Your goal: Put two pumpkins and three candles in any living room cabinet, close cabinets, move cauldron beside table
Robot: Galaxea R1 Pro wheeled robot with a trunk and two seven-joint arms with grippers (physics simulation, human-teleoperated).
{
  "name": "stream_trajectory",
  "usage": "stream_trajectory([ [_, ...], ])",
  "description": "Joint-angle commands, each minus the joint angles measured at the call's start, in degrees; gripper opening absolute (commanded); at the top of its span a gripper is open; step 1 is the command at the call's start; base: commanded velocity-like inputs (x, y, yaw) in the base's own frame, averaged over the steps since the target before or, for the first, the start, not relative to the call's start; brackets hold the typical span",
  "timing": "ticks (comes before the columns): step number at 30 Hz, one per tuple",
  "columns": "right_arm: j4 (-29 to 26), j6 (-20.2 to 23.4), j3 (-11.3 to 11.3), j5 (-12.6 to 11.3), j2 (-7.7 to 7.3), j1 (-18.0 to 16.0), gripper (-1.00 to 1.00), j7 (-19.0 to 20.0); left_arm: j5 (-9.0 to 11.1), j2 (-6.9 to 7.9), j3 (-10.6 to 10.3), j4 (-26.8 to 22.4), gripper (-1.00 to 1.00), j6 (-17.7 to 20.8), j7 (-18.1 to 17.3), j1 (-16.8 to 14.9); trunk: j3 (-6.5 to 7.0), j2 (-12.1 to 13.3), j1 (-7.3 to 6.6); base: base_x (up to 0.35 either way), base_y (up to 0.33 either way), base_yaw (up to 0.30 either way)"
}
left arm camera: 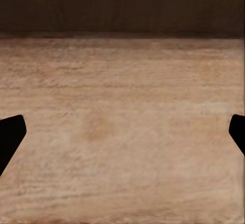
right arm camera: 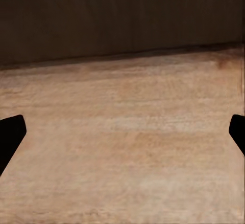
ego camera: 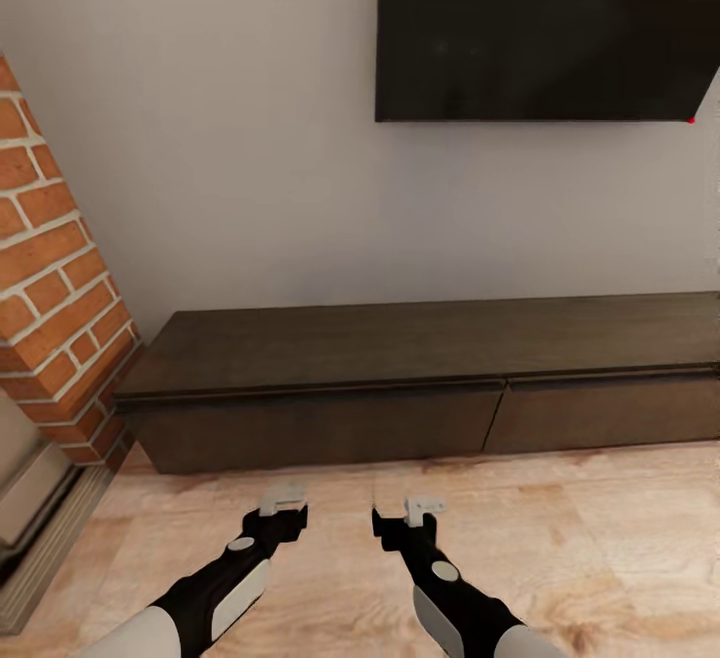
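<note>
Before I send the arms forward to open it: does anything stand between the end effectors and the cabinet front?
Nothing visible does. Bare wooden floor lies between the left end effector, the right end effector and the cabinet. Both are open and empty.

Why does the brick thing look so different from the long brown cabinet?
The brick column is orange-red with pale lines between its bricks; the cabinet is plain dark brown wood. The brick column rises tall at the side, while the cabinet lies long and very low under the black screen. The column's face is broken into many small bricks; the cabinet's front has two wide flat panels, both shut. Both stand on the wooden floor by the wall.
</note>
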Motion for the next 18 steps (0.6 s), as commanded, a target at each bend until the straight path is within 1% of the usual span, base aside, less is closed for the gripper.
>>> stream_trajectory([
  [1,-0.04,0.73,0.27,-0.48,-0.06,-0.06,1.0,-0.61,0.44,0.13,-0.44,-0.16,1.0,0.79,0.55,-0.08,-0.05,-0.02,-0.05,-0.344,0.0,0.0],
  [3,-0.07,1.91,-0.41,-0.53,-0.11,-0.07,1.0,-0.97,0.47,0.44,-0.32,-0.25,1.0,3.58,0.61,-0.12,-0.05,-0.02,-0.05,-0.344,0.0,0.0],
  [4,-0.17,2.5,-1.0,-0.61,-0.16,-0.07,1.0,-1.07,0.49,0.81,-0.26,-0.49,1.0,5.45,0.62,-0.13,-0.05,-0.02,-0.05,-0.343,0.0,0.0],
  [6,-0.46,5.22,-2.85,-0.64,-0.24,-0.07,1.0,-1.14,0.86,2.13,0.45,-2.31,1.0,9.85,0.64,-0.15,-0.05,-0.02,-0.05,-0.283,0.0,0.0],
  [7,-0.69,7.41,-4.01,-0.63,-0.26,-0.07,1.0,-1.14,1.06,3.05,1.39,-3.97,1.0,12.51,0.61,-0.15,-0.05,-0.02,-0.05,-0.156,0.0,0.0],
  [8,-1.16,9.83,-5.18,-0.59,-0.24,-0.07,1.0,-1.15,1.23,4.09,2.78,-6.05,1.0,15.62,0.59,-0.15,-0.05,-0.02,-0.05,-0.1,0.0,0.0],
  [10,-3.57,14.18,-6.94,-0.52,-0.22,-0.07,1.0,-1.15,1.44,6.18,6.49,-10.72,1.0,22.5,0.57,-0.15,-0.05,-0.02,-0.05,-0.052,0.0,0.0],
  [11,-5.71,15.95,-7.43,-0.52,-0.21,-0.07,1.0,-1.15,1.49,7.14,8.87,-12.78,1.0,26.09,0.59,-0.15,-0.05,-0.02,-0.05,-0.026,0.0,0.0],
  [12,-7.65,17.25,-7.75,-0.5,-0.22,-0.07,1.0,-1.15,1.5,7.89,10.96,-14.12,1.0,28.93,0.58,-0.13,-0.05,-0.02,-0.05,-0.017,0.0,0.0],
  [13,-9.48,18.4,-7.99,-0.48,-0.23,-0.07,1.0,-1.15,1.51,8.66,13.6,-15.31,1.0,31.81,0.61,-0.11,-0.05,-0.02,-0.05,-0.009,0.0,0.0],
  [14,-10.16,18.86,-8.07,-0.49,-0.22,-0.07,1.0,-1.15,1.57,8.98,14.87,-15.73,1.0,32.93,0.59,-0.09,-0.05,-0.02,-0.05,-0.005,0.0,0.0],
  [15,-10.75,19.32,-8.11,-0.49,-0.25,-0.07,1.0,-1.15,1.64,9.18,15.71,-16.04,1.0,33.68,0.58,-0.08,0.17,-0.01,-0.07,-0.003,0.0,0.0],
  [18,-11.17,19.63,-8.12,-0.49,-0.28,-0.05,1.0,-1.15,1.9,9.4,16.81,-16.34,1.0,35.07,0.58,-0.07,0.84,0.03,-0.15,-0.001,0.0,0.0],
])
